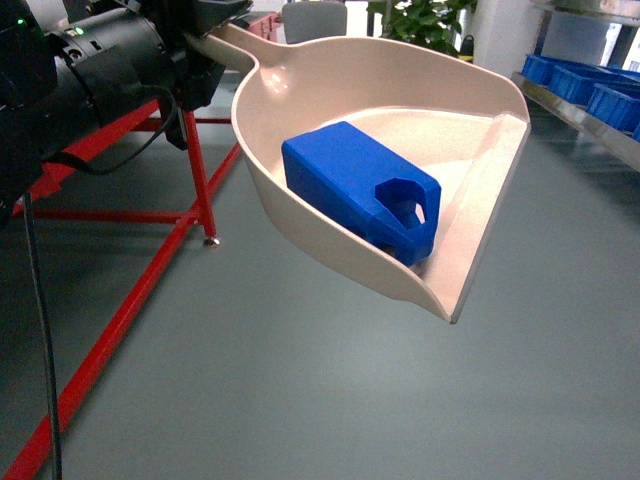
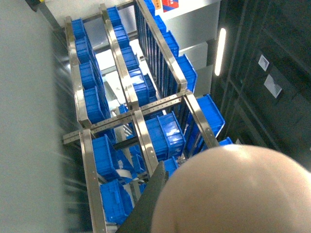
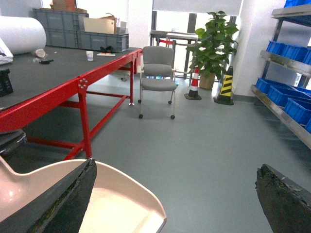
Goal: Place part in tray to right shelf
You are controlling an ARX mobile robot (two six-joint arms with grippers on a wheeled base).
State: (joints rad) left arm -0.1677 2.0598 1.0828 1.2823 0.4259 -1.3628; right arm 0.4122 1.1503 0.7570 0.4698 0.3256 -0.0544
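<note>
The beige tray (image 1: 400, 120) hangs in the air over the floor, tilted down to the right. The blue part (image 1: 360, 190) lies inside it on its side, handle hole facing the open front edge. My left gripper (image 1: 205, 45) is shut on the tray's handle at the upper left. In the left wrist view one dark finger (image 2: 148, 206) lies against the tray's rounded back (image 2: 233, 194), with the right shelf (image 2: 146, 107) beyond. My right gripper (image 3: 175, 167) is open and holds nothing, and the tray's rim (image 3: 131, 194) shows past its left finger. The right shelf (image 1: 580, 110) stands at the far right.
A red-framed black worktable (image 3: 58, 73) runs along the left, its legs (image 1: 200, 170) close to the tray. A grey chair (image 3: 158, 73), a potted plant (image 3: 214, 39) and a striped cone (image 3: 226, 85) stand at the back. Blue crates (image 3: 289, 97) fill the shelf.
</note>
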